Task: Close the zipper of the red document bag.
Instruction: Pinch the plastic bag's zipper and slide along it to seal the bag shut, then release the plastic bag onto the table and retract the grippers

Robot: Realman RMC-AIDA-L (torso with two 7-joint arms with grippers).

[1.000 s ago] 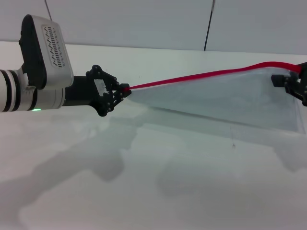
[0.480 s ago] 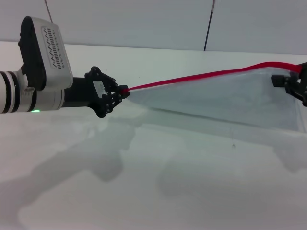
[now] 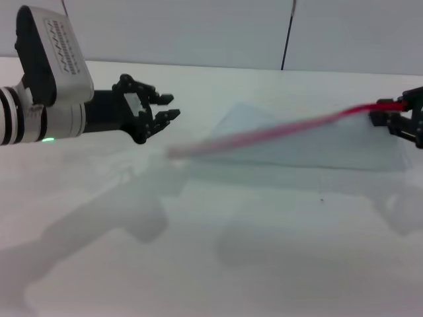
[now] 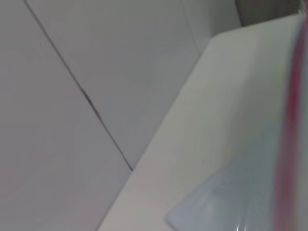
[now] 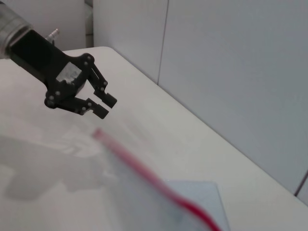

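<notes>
The left gripper (image 3: 165,107) hangs open above the tabletop's (image 3: 198,264) left side, free of the zipper (image 3: 277,131), while the right gripper (image 3: 396,112) pinches the clear document bag's (image 3: 317,148) red end aloft.

A robot arm in white and black

The left arm (image 3: 46,115) is white with black rings, a small green light and a vented box; the left gripper (image 3: 168,107) and right gripper (image 3: 396,115) are black.

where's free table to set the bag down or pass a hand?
Bare table spans the whole near side, in front of the bag. More shows behind it, up to the wall. Crowded: the strip between the open left gripper and the right gripper, which grips the bag's zipper end.
</notes>
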